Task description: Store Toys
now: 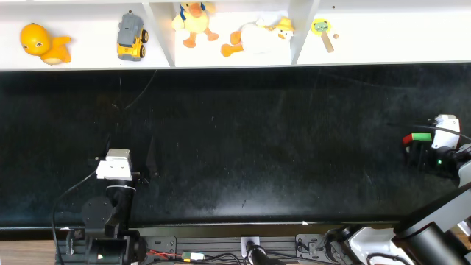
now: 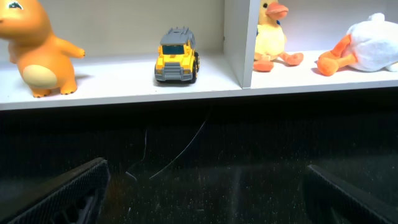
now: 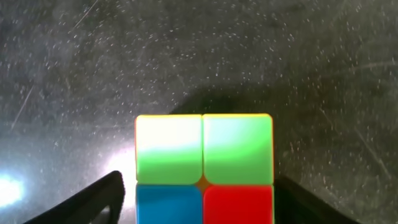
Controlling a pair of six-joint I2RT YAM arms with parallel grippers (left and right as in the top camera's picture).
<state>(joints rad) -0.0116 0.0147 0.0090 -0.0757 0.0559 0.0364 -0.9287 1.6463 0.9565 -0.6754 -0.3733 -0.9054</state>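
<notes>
- Cube: at the right side of the table, right in front of my right gripper. I cannot tell if that gripper is clamped on it.
- Handling, my guess: hard plastic, light and rigid. The glossy faces are likely a bit slippery, and the layers may twist if squeezed off-centre.
- I'd hold it on two opposite flat faces, centred, never on corners.
- Left gripper: spread wide, holding nothing, facing the shelf.
- Surface: black, flat, scuffed and dusty, with some glare.
- Room: a white shelf runs along the far edge, split by dividers. It holds an orange figure, a truck, a duck and a plush.
</notes>
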